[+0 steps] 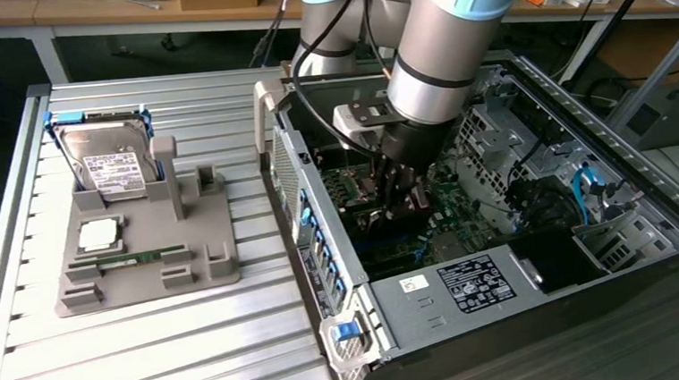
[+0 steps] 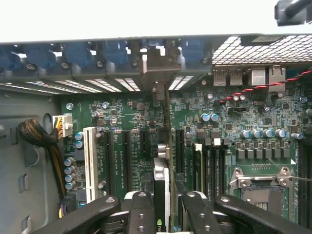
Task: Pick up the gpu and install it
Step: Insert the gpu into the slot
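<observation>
Inside the open black desktop computer case (image 1: 524,258), near the middle of the exterior view: the hand (image 1: 398,206) of the grey robot arm (image 1: 443,48), lowered over the green motherboard (image 2: 122,117).

Clenched between two black fingers (image 2: 141,209), seen edge-on from the wrist: the gpu (image 2: 162,187), a thin dark circuit card held upright, its silvery metal end bracket (image 2: 157,73) reaching toward the rear wall of the case with its blue slot clips (image 2: 114,51). Card poised over the row of dark expansion slots, beside the long white slot (image 2: 89,156); not clear from these views whether already touching a slot or seated.

Left on the ribbed aluminium surface (image 1: 159,346) at about 9 o'clock in the exterior view: a grey moulded parts holder (image 1: 201,262), carrying a silver hard drive with a white label (image 1: 111,166) and a slim green memory stick (image 1: 129,257).

Probably light, rigid and fragile: stiff board, no give, exposed components and edge contacts easily damaged by twisting or sideways force. Best gripped across the two flat faces near the top edge, away from the fan and the contact edge, much as held here. Smooth faces likely to slip if tilted.
</observation>
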`<state>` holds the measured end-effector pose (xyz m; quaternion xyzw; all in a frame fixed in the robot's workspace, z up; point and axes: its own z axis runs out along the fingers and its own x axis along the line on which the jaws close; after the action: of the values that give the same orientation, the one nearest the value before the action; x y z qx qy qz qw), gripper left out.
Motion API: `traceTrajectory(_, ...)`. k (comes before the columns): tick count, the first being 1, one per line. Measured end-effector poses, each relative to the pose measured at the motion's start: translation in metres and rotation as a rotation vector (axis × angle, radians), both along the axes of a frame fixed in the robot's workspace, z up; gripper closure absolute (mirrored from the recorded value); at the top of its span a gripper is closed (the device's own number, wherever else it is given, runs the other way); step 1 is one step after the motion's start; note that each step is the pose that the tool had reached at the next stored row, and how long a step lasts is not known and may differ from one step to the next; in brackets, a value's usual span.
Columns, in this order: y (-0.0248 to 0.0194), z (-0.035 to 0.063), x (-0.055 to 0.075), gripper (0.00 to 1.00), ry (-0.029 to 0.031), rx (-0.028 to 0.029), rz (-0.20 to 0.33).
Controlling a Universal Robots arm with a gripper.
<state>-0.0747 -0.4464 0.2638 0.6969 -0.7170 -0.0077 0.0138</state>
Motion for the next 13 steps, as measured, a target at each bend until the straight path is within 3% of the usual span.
traceTrajectory(5, 0.0001, -0.0001, 0.0000, 0.73, -0.0001, -0.0004, 0.000)
traceTrajectory(6, 0.0002, -0.0002, -0.0001, 0.73, 0.0000, -0.0047, 0.000)
traceTrajectory(7, 0.0005, -0.0002, -0.0002, 0.73, -0.0001, -0.0157, -0.001)
traceTrajectory(8, 0.0006, -0.0002, -0.0001, 0.73, -0.0001, -0.0186, 0.000)
traceTrajectory(9, 0.0009, -0.0002, -0.0001, 0.73, -0.0002, -0.0259, 0.000)
traceTrajectory(10, 0.0013, -0.0002, -0.0001, 0.73, -0.0001, -0.0295, 0.000)
traceTrajectory(13, 0.0019, -0.0001, 0.0000, 0.73, -0.0001, -0.0308, 0.000)
